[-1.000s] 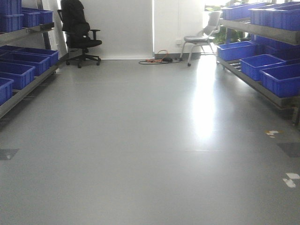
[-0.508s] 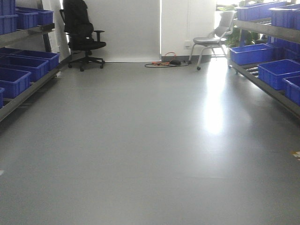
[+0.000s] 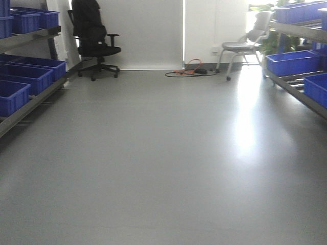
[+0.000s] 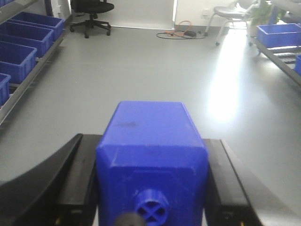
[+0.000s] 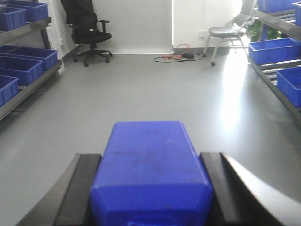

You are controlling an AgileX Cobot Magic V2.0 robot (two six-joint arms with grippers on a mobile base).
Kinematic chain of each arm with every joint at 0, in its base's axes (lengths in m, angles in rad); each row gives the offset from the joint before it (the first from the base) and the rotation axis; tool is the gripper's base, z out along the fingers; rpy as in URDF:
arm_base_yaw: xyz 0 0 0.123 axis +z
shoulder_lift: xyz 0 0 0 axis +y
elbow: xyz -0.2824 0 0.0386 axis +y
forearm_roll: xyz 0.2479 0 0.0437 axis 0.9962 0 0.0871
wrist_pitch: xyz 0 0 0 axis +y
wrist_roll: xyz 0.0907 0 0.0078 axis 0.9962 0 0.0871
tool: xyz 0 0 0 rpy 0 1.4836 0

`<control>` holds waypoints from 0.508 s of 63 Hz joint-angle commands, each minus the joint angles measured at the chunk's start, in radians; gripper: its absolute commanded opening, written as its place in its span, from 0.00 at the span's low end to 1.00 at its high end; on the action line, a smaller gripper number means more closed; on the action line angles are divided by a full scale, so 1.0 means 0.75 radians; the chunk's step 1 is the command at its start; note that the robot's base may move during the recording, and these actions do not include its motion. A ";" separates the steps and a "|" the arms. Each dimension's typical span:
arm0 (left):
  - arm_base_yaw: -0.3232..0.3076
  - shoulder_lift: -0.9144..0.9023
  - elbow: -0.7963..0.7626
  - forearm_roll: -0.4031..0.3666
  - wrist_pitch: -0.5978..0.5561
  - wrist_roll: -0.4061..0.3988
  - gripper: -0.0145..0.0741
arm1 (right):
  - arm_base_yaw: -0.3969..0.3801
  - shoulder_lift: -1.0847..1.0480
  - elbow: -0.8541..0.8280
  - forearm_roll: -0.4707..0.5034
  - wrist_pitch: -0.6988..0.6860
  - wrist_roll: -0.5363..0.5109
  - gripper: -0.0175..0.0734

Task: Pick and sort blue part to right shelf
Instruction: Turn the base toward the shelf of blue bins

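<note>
I read blue part (image 5: 151, 165) as solid dark blue, right gripper (image 5: 150, 197) black. Knobbed block (image 4: 151, 150) same blue, cross pattern on knob. Floor (image 3: 163, 153) plain grey, bins (image 3: 292, 62) blue, office chair (image 3: 94, 38) black.

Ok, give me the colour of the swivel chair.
The chair is black; front view shows it best.

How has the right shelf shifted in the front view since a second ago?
Yes, in frame only. The right shelf slid toward the right edge, but so did the grey chair and black chair: the view shifted, not the shelf.
</note>
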 commanded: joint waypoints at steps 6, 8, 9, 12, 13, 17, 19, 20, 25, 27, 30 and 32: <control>0.000 0.010 -0.040 -0.008 -0.121 -0.008 0.58 | -0.009 0.007 -0.040 -0.005 -0.124 -0.008 0.50; 0.000 0.010 -0.040 -0.008 -0.121 -0.008 0.58 | -0.009 0.007 -0.040 -0.005 -0.124 -0.008 0.50; 0.000 0.010 -0.040 -0.008 -0.121 -0.008 0.58 | -0.009 0.007 -0.040 -0.005 -0.124 -0.008 0.50; 0.000 0.010 -0.040 -0.008 -0.121 -0.008 0.58 | -0.009 0.007 -0.040 -0.005 -0.124 -0.008 0.50; 0.000 0.010 -0.040 -0.008 -0.121 -0.008 0.58 | -0.009 0.007 -0.040 -0.005 -0.124 -0.008 0.50; 0.000 0.010 -0.040 -0.008 -0.121 -0.008 0.58 | -0.009 0.007 -0.040 -0.005 -0.124 -0.008 0.50; 0.000 0.010 -0.040 -0.008 -0.121 -0.008 0.58 | -0.009 0.007 -0.040 -0.005 -0.124 -0.008 0.50; 0.000 0.010 -0.040 -0.008 -0.121 -0.008 0.58 | -0.009 0.007 -0.040 -0.005 -0.124 -0.008 0.50; 0.000 0.010 -0.040 -0.008 -0.121 -0.008 0.58 | -0.009 0.007 -0.040 -0.005 -0.124 -0.008 0.50; 0.000 0.010 -0.040 -0.008 -0.121 -0.008 0.58 | -0.009 0.007 -0.040 -0.005 -0.124 -0.008 0.50; 0.000 0.010 -0.040 -0.008 -0.121 -0.008 0.58 | -0.009 0.007 -0.040 -0.005 -0.124 -0.008 0.50; 0.000 0.010 -0.040 -0.008 -0.121 -0.008 0.58 | -0.009 0.007 -0.040 -0.005 -0.124 -0.008 0.50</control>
